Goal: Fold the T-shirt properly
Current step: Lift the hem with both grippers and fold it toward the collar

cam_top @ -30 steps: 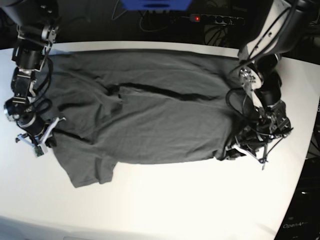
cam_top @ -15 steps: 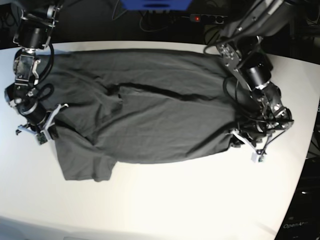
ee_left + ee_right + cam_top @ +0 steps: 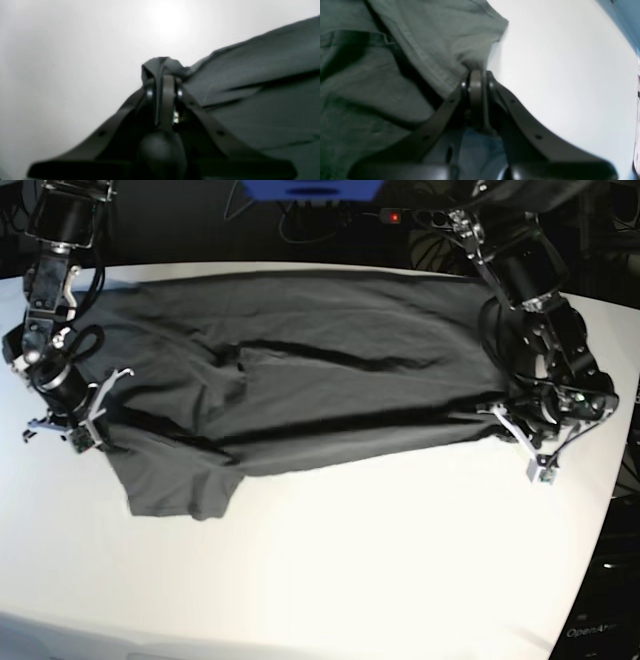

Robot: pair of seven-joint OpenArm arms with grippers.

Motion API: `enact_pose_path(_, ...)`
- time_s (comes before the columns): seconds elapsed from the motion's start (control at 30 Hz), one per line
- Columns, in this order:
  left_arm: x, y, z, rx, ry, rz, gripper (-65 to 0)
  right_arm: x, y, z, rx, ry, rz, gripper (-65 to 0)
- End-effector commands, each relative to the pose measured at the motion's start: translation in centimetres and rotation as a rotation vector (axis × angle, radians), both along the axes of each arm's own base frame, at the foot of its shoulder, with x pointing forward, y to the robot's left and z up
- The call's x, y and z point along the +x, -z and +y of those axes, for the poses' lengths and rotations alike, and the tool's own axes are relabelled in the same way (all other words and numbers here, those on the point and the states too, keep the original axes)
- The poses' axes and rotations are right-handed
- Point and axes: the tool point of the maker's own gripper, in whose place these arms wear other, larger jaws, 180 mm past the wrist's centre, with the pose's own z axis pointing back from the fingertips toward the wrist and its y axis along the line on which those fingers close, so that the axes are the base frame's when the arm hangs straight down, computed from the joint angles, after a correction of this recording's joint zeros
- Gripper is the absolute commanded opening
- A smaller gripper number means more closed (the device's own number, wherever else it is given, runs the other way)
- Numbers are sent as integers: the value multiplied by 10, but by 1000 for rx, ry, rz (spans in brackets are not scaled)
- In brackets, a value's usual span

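Both arms are black, built of chunky cylindrical joints with loose black cables looping beside them. The left gripper point(image 3: 503, 418) and right gripper point(image 3: 97, 432) carry pale, whitish finger frames. In the wrist views, the dark fingers point(image 3: 168, 85) show small round screw holes along angled struts.

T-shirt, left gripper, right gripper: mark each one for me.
T-shirt point(image 3: 300, 395), base view, middle of the spread cloth.
left gripper point(image 3: 163, 77), left wrist view, between its tips, shut on a bunched bit of cloth.
right gripper point(image 3: 477, 73), right wrist view, between its tips, shut on the cloth's edge.
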Motion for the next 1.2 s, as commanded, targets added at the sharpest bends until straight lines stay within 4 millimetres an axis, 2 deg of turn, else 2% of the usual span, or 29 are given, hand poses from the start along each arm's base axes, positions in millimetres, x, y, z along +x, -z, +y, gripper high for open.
enact_pose_path(0.0, 12, -14, 3, 5, 1, -50, -611, 10, -22, -11, -17, 10, -69, -647)
enact_pose_path(0.3, 18, -33, 4, 29, -1, -66, -611, 6, -47, -35, -131, 58, -112, -647)
enact_pose_path(0.5, 17, -54, -2, -4, 17, -91, -611, -7, -46, -34, -159, 84, -110, -647)
enact_pose_path(0.6, 15, -57, -1, 3, 18, -93, -611, -9, -54, -32, -174, 80, -131, -647)
enact_pose_path(0.8, 0, -43, -2, 0, 19, -52, -611, -25, -62, -39, -176, 136, -150, -647)
enact_pose_path(1.0, -12, -33, 0, 1, 14, -23, -611, -41, -50, -42, -178, 145, -108, -647)
enact_pose_path(1.17, -15, -34, 1, 10, 14, -10, -611, -49, -45, -38, -169, 123, -105, -647)
